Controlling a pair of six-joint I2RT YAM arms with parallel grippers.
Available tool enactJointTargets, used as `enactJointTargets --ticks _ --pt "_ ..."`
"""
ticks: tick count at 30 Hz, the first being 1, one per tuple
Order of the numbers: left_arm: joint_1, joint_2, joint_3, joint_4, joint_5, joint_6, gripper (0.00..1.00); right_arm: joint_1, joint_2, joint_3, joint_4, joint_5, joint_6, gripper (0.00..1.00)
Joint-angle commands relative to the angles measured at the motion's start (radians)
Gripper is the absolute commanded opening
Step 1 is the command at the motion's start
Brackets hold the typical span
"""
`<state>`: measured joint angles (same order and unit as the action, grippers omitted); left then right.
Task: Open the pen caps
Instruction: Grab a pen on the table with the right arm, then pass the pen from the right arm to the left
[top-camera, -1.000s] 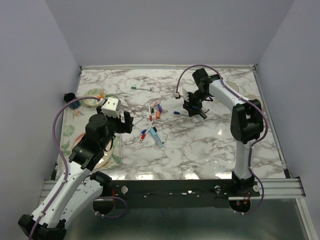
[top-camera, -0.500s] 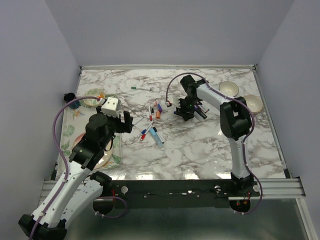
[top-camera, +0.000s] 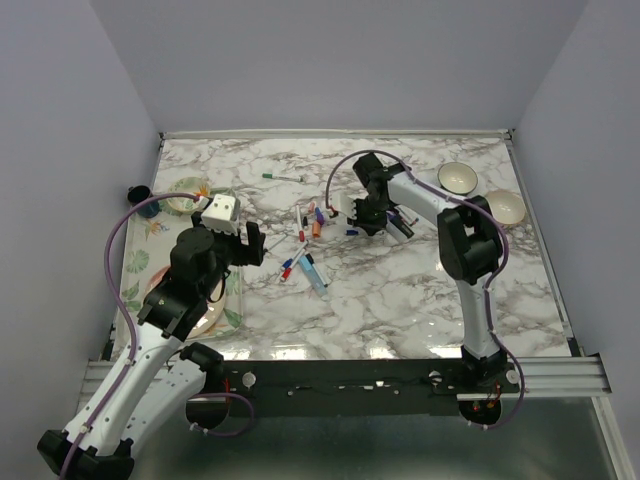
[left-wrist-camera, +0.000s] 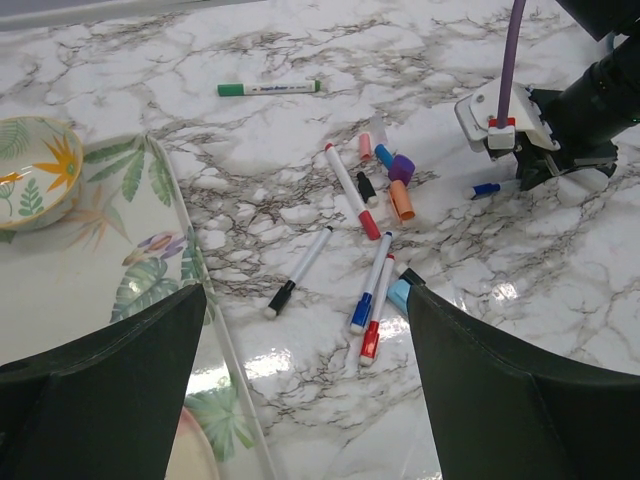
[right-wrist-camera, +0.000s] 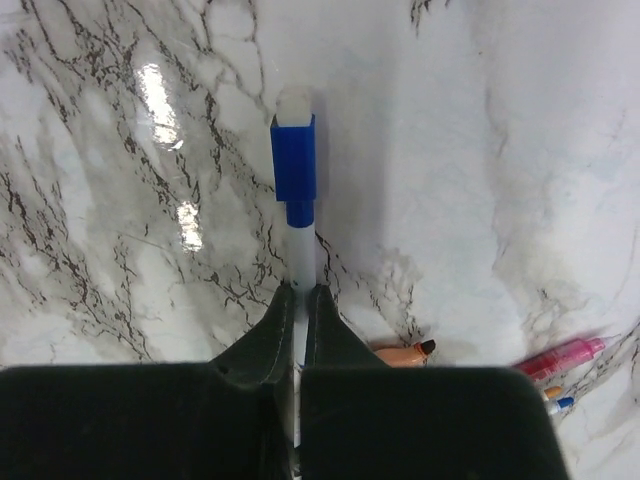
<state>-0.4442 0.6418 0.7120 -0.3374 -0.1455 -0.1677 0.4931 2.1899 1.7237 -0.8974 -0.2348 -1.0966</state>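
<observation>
From above, a white marble-patterned table (top-camera: 400, 300) carries a scatter of thin marker pens (top-camera: 300, 260) at its middle. Small loose pen caps (top-camera: 317, 222) in orange, purple and pink lie just behind them. The right arm (top-camera: 420, 195) reaches in from the right. The right arm's jaws are down at the table, just right of the scatter, on a blue-capped white pen (top-camera: 352, 232). The left arm (top-camera: 190, 265) hangs over a leaf-printed tray (top-camera: 135, 265) on the left. A green-capped pen (top-camera: 282, 177) lies alone farther back, and two pale round bowls (top-camera: 457, 177) sit near the far right corner.

In the left wrist view, the left arm's jaws stand wide apart with nothing between them. Beyond them the pink, blue, purple, orange and black loose caps lie close together, beside pens with red, black and blue caps on them.

In the right wrist view, the right arm's jaws are pressed together on the white body of the pen. They grip it just behind its blue cap (right-wrist-camera: 293, 160), which is on the pen. The pen lies along the table, pointing away.
</observation>
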Motion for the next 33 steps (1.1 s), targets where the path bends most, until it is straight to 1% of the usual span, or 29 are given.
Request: enactJointTargets --ticks 1,3,5,8,9,11,12,14,15,16,17,18,20,21,23,24,25,27,28,30,31,32,33 --pt "0.012 -0.016 -0.002 0.023 0.004 0.008 0.91 0.016 0.031 -0.044 0.066 0.072 0.061 0.01" --pt "0.018 -0.022 -0.002 0.026 0.012 0.005 0.92 0.016 0.016 -0.058 0.078 0.077 0.093 0.01" --pt "0.021 -0.031 -0.003 0.026 0.014 -0.003 0.99 0.016 -0.004 -0.076 0.090 0.071 0.142 0.00" --pt "0.027 -0.034 -0.005 0.032 0.030 -0.007 0.99 0.016 -0.067 -0.098 0.086 0.028 0.204 0.01" --pt "0.029 -0.033 -0.003 0.032 0.046 -0.007 0.99 0.018 -0.088 -0.127 0.089 -0.006 0.220 0.00" --pt "0.032 -0.030 -0.002 0.034 0.063 -0.010 0.99 0.016 -0.169 -0.159 0.089 -0.055 0.267 0.01" --pt "0.033 -0.028 -0.002 0.035 0.082 -0.012 0.99 0.015 -0.205 -0.179 0.095 -0.105 0.280 0.00" --pt "0.036 -0.027 -0.005 0.043 0.099 -0.016 0.99 0.016 -0.297 -0.243 0.100 -0.164 0.326 0.01" --pt "0.036 -0.024 -0.006 0.046 0.106 -0.018 0.99 0.016 -0.327 -0.263 0.101 -0.220 0.343 0.01" --pt "0.038 -0.024 -0.008 0.052 0.124 -0.021 0.99 0.016 -0.358 -0.316 0.103 -0.251 0.369 0.01" --pt "0.038 -0.018 -0.008 0.057 0.133 -0.030 0.99 0.016 -0.422 -0.338 0.110 -0.282 0.380 0.01" --pt "0.041 -0.014 -0.009 0.058 0.142 -0.038 0.99 0.016 -0.450 -0.363 0.109 -0.349 0.386 0.01" --pt "0.044 -0.001 -0.011 0.080 0.194 -0.056 0.99 0.016 -0.542 -0.430 0.115 -0.421 0.405 0.01" --pt "0.044 0.007 -0.011 0.090 0.217 -0.096 0.99 0.016 -0.574 -0.452 0.124 -0.467 0.411 0.01" --pt "0.044 0.025 -0.011 0.130 0.276 -0.150 0.99 0.016 -0.628 -0.516 0.156 -0.501 0.428 0.01" --pt "0.044 0.030 -0.016 0.152 0.294 -0.217 0.99 0.016 -0.678 -0.532 0.169 -0.517 0.437 0.01" --pt "0.044 0.035 -0.043 0.217 0.314 -0.263 0.99 0.016 -0.697 -0.548 0.178 -0.529 0.448 0.01" --pt "0.042 0.051 -0.083 0.293 0.369 -0.341 0.99 0.013 -0.745 -0.578 0.193 -0.555 0.457 0.01" --pt "0.041 0.059 -0.129 0.376 0.388 -0.431 0.99 0.012 -0.754 -0.585 0.196 -0.564 0.471 0.01" --pt "0.036 0.091 -0.167 0.449 0.424 -0.518 0.99 0.002 -0.765 -0.598 0.196 -0.606 0.477 0.01" --pt "0.029 0.102 -0.202 0.512 0.428 -0.553 0.99 0.001 -0.768 -0.601 0.196 -0.612 0.486 0.01" --pt "0.010 0.114 -0.218 0.538 0.426 -0.616 0.99 0.001 -0.768 -0.604 0.195 -0.613 0.491 0.01" --pt "-0.007 0.116 -0.236 0.566 0.407 -0.642 0.99 -0.005 -0.762 -0.602 0.192 -0.621 0.492 0.01"
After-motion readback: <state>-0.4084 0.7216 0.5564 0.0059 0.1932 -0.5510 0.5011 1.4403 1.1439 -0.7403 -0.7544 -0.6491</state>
